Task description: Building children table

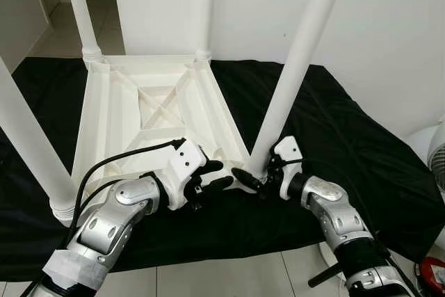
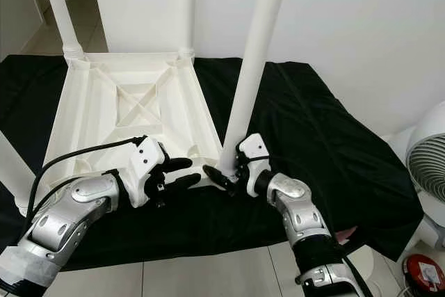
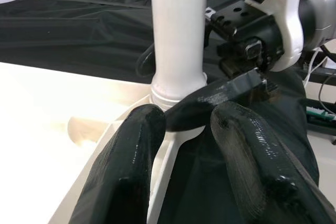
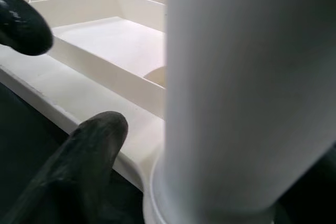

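While the white table top (image 1: 149, 113) lies upside down on the black cloth (image 1: 334, 137), ribs upward, four white legs stand in its corners, and the step in hand looks like seating the last one. That near-right leg (image 1: 295, 67) rises at about five o'clock from the top's centre. The right gripper (image 1: 252, 179) sits at its base with both fingers clear of the socket collar; I cannot tell how far its fingers are parted. The left gripper (image 1: 214, 175), at nine o'clock of that leg, holds nothing, fingers (image 3: 131, 171) slightly apart. Next, I judge, the leg needs pressing or twisting home while the top is steadied
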Controlling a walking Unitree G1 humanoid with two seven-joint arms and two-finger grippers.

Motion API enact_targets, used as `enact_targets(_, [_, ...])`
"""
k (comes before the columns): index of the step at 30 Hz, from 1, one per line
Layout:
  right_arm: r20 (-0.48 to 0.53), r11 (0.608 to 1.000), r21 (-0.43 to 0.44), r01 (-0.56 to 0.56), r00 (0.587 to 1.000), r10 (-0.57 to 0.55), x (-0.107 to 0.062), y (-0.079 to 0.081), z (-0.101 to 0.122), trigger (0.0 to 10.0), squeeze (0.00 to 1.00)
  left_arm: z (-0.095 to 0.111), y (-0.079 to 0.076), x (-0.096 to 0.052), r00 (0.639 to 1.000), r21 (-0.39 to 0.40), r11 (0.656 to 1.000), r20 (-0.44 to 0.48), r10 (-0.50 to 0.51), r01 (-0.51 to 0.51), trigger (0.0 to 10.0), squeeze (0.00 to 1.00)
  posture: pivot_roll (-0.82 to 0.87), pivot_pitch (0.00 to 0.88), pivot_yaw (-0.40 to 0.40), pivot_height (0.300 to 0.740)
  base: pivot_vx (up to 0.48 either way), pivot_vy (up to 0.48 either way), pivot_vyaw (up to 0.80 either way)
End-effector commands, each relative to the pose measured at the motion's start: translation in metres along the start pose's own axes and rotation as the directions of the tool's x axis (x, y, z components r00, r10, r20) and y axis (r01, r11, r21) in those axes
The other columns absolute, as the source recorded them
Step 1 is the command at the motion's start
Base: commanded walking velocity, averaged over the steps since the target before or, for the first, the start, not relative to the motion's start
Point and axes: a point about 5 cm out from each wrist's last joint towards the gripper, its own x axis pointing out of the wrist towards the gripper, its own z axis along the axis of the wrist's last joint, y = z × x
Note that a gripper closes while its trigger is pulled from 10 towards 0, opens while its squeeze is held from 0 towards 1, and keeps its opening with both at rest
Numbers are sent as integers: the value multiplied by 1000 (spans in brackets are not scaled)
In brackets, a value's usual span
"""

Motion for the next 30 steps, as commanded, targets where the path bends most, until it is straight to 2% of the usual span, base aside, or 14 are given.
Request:
enact_targets(1, [-3,1000,-10,-27,1000,27,4,-1,3,0,0,2,-1,1,999,7,999,-1,-42,42,10000,0,70,13,-76,740,0,0,0])
enact_targets(15, [23,999,-15,-50,999,50,2,-3,-2,0,0,1,-3,2,999,1,999,-1,-48,48,10000,0,65,22,-74,740,0,0,0])
enact_targets(16, [23,999,-17,-38,999,38,2,-3,-2,2745,0,1,-4,2,999,0,999,-1,-48,48,10000,0,60,29,-76,740,0,0,0])
enact_targets(17, [25,1000,-7,-25,999,25,2,-3,-2,10000,0,1,-4,2,999,-2,999,0,-50,50,10000,0,60,29,-76,740,0,0,0])
enact_targets(22, [47,1000,28,1,999,-3,2,0,-1,10000,0,1,-6,3,999,-6,999,1,-52,52,10000,0,58,33,-78,740,0,0,0])
enact_targets(24, [45,994,55,91,995,-94,3,-2,-2,10000,0,0,-7,2,999,-9,999,1,-52,53,10000,0,56,37,-82,740,0,0,0])
enact_targets(27, [45,994,55,91,995,-94,3,-2,-2,10000,0,0,-7,2,999,-9,999,1,-52,53,10000,0,56,37,-82,740,0,0,0])
enact_targets(28, [65,970,103,219,972,-226,7,0,0,10000,0,0,-8,3,999,-12,998,2,-54,54,10000,0,55,37,-84,740,0,0,0])
enact_targets(29, [77,955,131,265,958,-276,9,3,1,10000,0,0,-9,3,998,-13,998,2,-55,55,10000,0,53,37,-84,740,0,0,0])
enact_targets(30, [77,955,131,265,958,-276,9,3,1,10000,0,0,-9,3,998,-13,998,2,-55,55,10000,0,53,37,-84,740,0,0,0])
